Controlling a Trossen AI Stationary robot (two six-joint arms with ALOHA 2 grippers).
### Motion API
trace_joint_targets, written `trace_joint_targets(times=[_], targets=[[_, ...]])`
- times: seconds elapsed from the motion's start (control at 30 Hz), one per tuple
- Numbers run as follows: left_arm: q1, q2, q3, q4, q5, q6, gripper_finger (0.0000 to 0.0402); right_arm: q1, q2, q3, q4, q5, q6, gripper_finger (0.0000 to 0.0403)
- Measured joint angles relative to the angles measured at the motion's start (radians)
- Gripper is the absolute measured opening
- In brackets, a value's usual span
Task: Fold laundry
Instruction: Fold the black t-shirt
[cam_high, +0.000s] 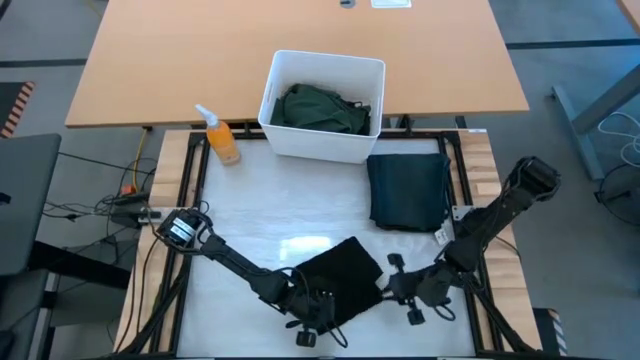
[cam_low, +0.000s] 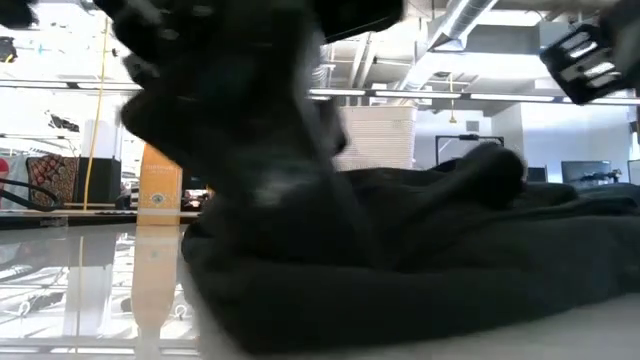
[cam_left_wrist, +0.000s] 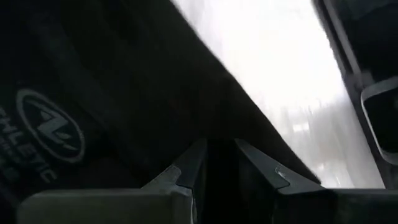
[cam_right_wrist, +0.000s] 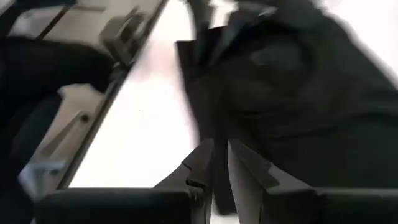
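Observation:
The laundry piece at work is a black garment (cam_high: 340, 280) with a round printed logo (cam_left_wrist: 50, 127), lying folded near the table's front edge; in the low view it is a low dark heap (cam_low: 420, 250). My left gripper (cam_high: 320, 312) is at its near left side and is shut on it (cam_left_wrist: 221, 168). My right gripper (cam_high: 392, 288) is at its right side, also shut on it (cam_right_wrist: 217, 158). A second dark garment (cam_high: 408, 190) lies folded flat at the right. A dark green garment (cam_high: 320, 108) lies in the white bin (cam_high: 320, 148). My left gripper pinches the black garment between its two fingers close to a straight edge (cam_left_wrist: 249, 134), slanting down from the table's left; one layer or several, I cannot tell. The cloth around the fingers lies low on the table. My right gripper has a strip of the garment's right edge (cam_right_wrist: 208, 134) between its fingers (cam_right_wrist: 199, 165), slanting down from the table's right. The rest of the garment (cam_right_wrist: 298, 93) lies on the table ahead of it.
An orange spray bottle (cam_high: 222, 140) stands left of the bin at the table's far side. Black frame rails (cam_high: 190, 200) run along the table's left and right sides. Bare white tabletop (cam_high: 270, 210) lies between the bin and the black garment.

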Motion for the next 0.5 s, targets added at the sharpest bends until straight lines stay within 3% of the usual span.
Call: trace_joint_targets(times=[0.17, 0.33, 0.5], targets=[[0.003, -0.109, -0.010, -0.126, 0.031, 0.032, 0.0065, -0.071, -0.064, 0.000, -0.016, 0.085, 0.082, 0.0076], [-0.014, -0.264, -0.003, -0.169, -0.023, 0.074, 0.0053, -0.203, -0.109, 0.000, -0.032, -0.021, 0.220, 0.0102], [-0.071, -0.308, -0.006, -0.242, -0.210, 0.050, 0.0045, -0.304, -0.091, 0.000, -0.102, -0.147, 0.407, 0.0165]])
